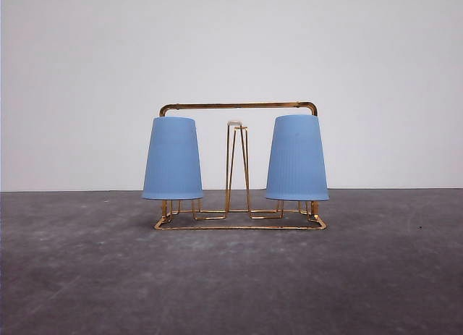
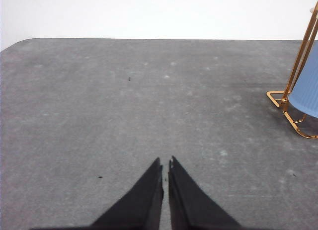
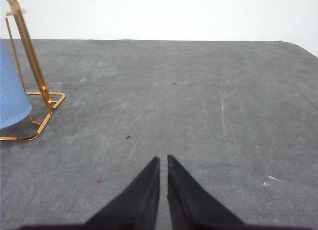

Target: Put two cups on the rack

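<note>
A gold-coloured thin wire rack with an arched rectangular frame stands on the dark grey table, about centre of the front view. Two light blue ribbed plastic cups sit upside down on its outer prongs: the left cup at 9 o'clock from the rack's middle, the right cup at 3 o'clock. Between them the bare middle prongs rise to a white tip. Both cup rims hang just above the wire base, apart from the table.

In the left wrist view, the left gripper shows two black pointed fingers drawn together with only a thin slit between them, gripping nothing. The rack's corner and a part of a blue cup lie at about 2 o'clock from the fingertips, well apart.

In the right wrist view, the right gripper has its black fingers likewise nearly touching and empty. The rack's end and a blue cup lie at about 10 o'clock from the tips, well apart.
</note>
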Robot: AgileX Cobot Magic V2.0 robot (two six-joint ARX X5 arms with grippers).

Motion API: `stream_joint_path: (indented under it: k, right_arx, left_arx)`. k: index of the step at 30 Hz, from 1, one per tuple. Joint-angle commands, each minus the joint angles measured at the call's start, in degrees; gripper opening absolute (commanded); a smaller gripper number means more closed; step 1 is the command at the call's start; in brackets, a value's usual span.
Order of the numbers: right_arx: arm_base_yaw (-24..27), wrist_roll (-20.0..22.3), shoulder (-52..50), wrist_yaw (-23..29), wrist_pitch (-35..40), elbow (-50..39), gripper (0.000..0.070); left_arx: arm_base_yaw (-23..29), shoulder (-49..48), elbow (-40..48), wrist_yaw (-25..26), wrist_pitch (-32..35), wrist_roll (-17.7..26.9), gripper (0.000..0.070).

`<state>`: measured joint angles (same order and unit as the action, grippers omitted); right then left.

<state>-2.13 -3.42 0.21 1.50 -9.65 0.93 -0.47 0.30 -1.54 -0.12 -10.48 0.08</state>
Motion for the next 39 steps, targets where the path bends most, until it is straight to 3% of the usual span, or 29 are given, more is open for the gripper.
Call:
stream_joint_path:
  k: [1, 39]
  right_arx:
    - [0.0, -0.6, 0.0, 0.0, 0.6, -0.2, 0.0025]
    - [0.0, -0.6, 0.0, 0.0, 0.6, -0.2, 0.0025]
  left_arx:
    - [0.1, -0.1, 0.8, -0.1, -0.2, 0.5, 0.0000]
    - [0.1, -0.1, 0.8, -0.1, -0.2, 0.5, 0.0000]
